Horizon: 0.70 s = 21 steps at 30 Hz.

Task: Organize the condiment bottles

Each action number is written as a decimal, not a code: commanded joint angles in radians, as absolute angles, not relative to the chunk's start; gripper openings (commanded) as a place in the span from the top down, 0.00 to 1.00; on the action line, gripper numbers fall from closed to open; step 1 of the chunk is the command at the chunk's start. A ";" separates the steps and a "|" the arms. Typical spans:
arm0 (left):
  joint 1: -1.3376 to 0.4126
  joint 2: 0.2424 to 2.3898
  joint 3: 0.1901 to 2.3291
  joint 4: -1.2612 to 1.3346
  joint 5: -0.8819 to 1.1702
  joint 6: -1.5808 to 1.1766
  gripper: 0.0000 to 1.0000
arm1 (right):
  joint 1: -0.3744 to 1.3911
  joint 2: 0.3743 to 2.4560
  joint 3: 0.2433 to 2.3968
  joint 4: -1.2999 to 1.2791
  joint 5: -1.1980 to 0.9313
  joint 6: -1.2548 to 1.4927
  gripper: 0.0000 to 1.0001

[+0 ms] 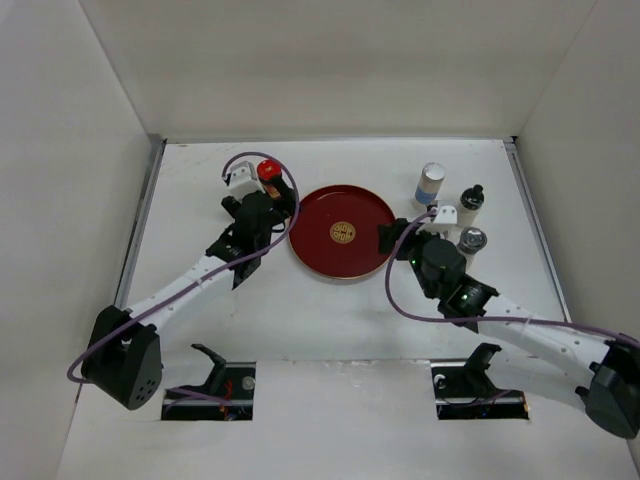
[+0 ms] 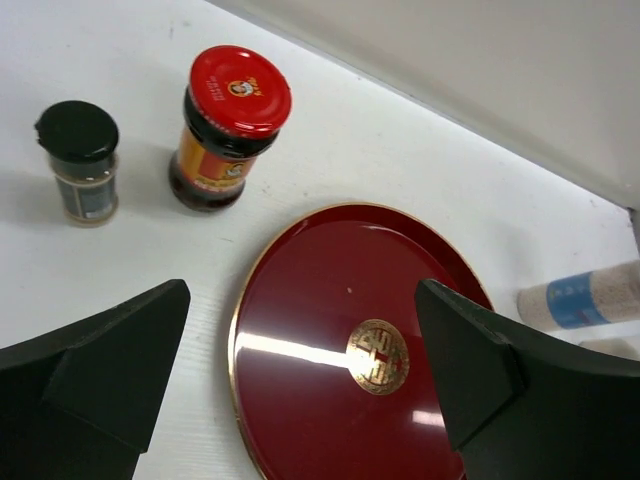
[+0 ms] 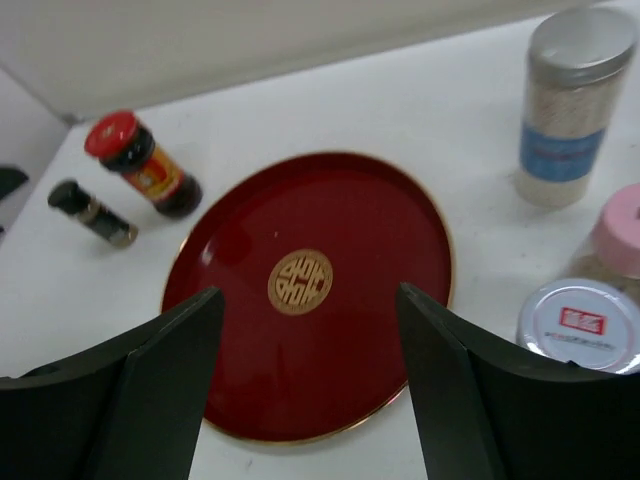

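Glass, we judge: the red-capped jar (image 2: pixel 222 130) is heavy, slick; take its body. Left gripper (image 2: pixel 302 300), right gripper (image 3: pixel 308 295) gape empty.

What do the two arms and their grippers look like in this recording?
The left arm and right arm share one build: white shells between bulky black joints, with a purple cable looping loosely along each. The left gripper and right gripper have plain matt black, wedge-shaped fingers. No markings show.
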<state>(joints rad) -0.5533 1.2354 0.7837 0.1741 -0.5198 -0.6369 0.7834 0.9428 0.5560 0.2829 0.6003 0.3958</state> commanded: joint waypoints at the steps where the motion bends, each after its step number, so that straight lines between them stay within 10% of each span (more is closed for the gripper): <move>1: -0.532 1.262 0.841 0.109 -0.525 -0.615 0.00 | 0.808 0.985 0.549 0.405 0.509 0.385 0.25; 6: -0.496 1.322 0.899 0.130 -0.532 -0.507 0.00 | 0.820 1.017 0.529 0.477 0.465 0.385 0.26; 14: -0.433 1.402 0.994 0.199 -0.516 -0.370 0.00 | 0.835 1.054 0.511 0.486 0.451 0.402 0.81; 17: -0.416 1.457 1.057 0.196 -0.494 -0.334 0.43 | 0.843 1.074 0.509 0.492 0.451 0.403 0.68; 21: -0.407 1.555 1.188 0.085 -0.474 -0.313 0.25 | 0.846 1.098 0.505 0.517 0.442 0.403 0.27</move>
<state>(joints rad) -0.4122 1.5150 1.0878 0.1265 -0.5034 -0.3592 0.8349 1.0893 0.5076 0.4362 0.4599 0.4034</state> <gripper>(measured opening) 0.700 0.678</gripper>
